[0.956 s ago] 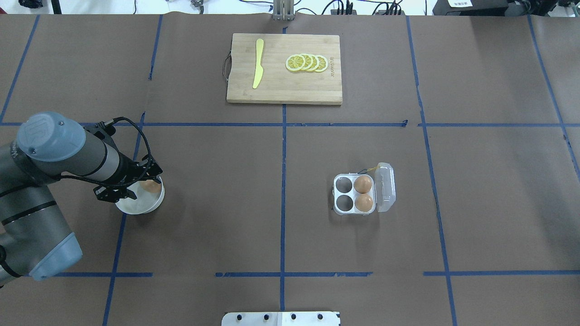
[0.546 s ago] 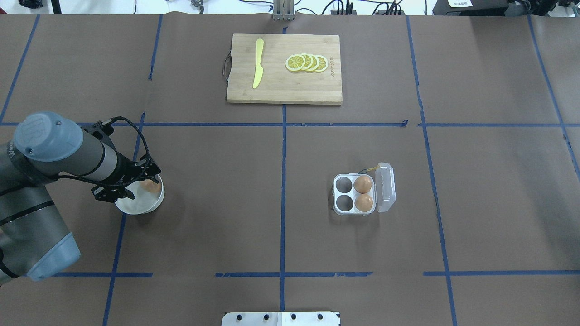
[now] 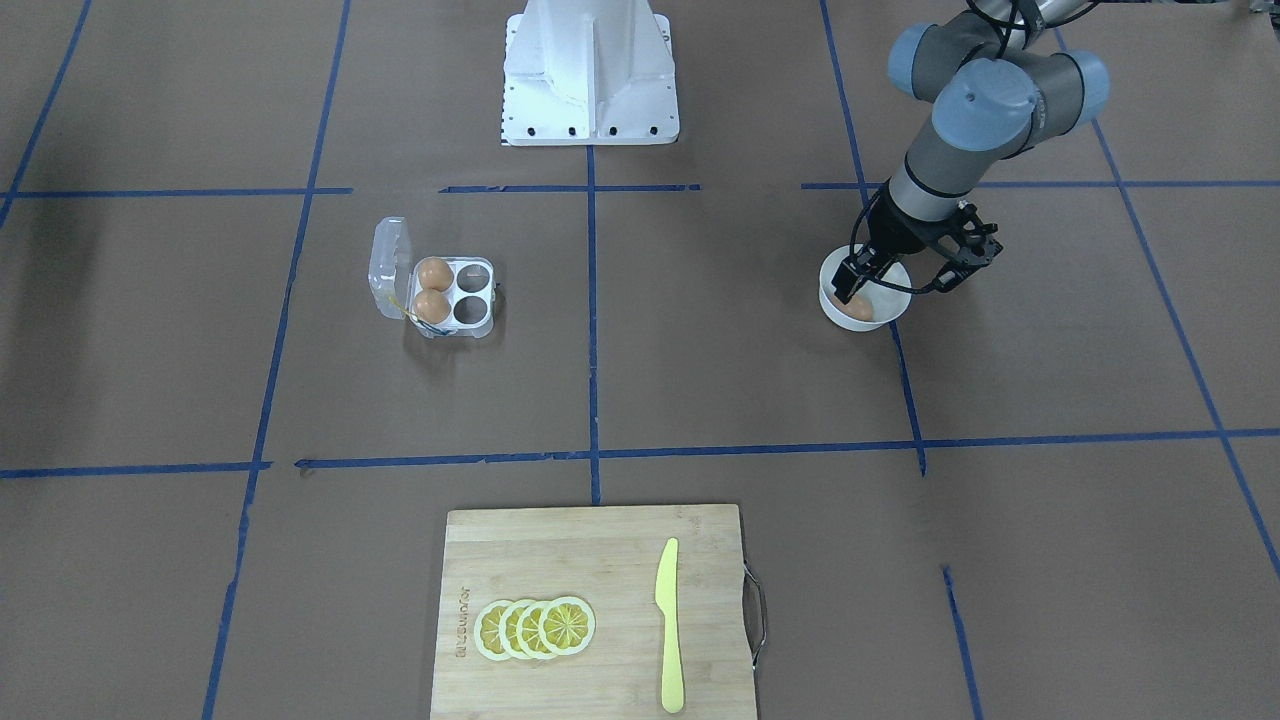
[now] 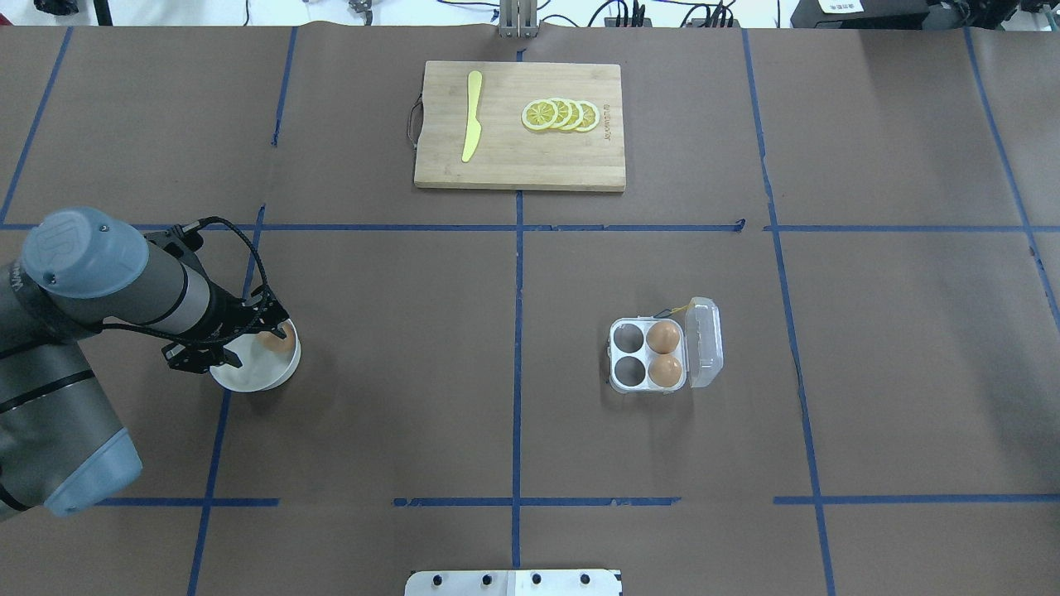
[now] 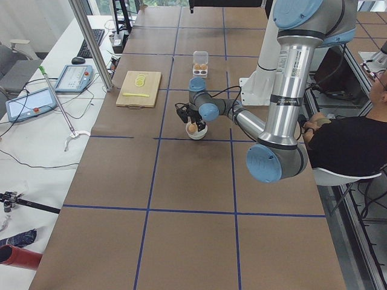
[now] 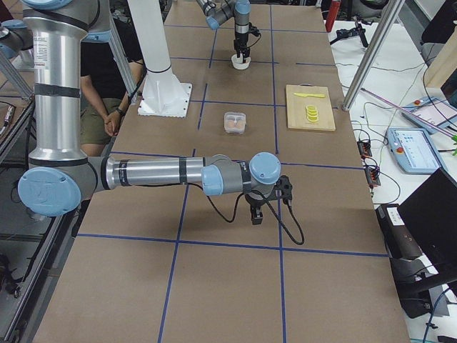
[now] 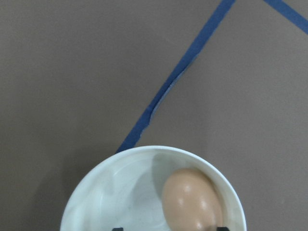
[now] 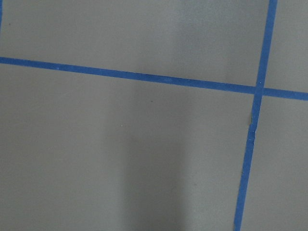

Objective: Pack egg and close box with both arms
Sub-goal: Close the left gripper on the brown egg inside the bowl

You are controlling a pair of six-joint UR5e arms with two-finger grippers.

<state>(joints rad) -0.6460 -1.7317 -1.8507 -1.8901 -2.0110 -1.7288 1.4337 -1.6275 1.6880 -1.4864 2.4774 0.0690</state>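
The egg (image 4: 274, 339) lies in a round white bowl (image 4: 257, 374) at the table's left; the left wrist view shows it (image 7: 192, 202) against the bowl's right side. My left gripper (image 4: 251, 341) hangs open over the bowl, fingers down inside it, fingertips (image 7: 221, 228) just showing beside the egg. The clear box (image 4: 650, 356) stands right of centre, lid (image 4: 705, 343) open. Two brown eggs (image 4: 663, 337) fill its right cells; its left cells are empty. My right gripper (image 6: 255, 211) shows only in the exterior right view, high over bare table; it is open.
A wooden cutting board (image 4: 519, 157) with lemon slices (image 4: 561, 115) and a yellow knife (image 4: 471, 116) lies at the far middle. The robot's white base (image 3: 590, 70) stands at the near edge. A seated operator (image 5: 347, 142) is beside the table.
My left gripper has stayed almost in place over the bowl. The egg and the box have not moved.
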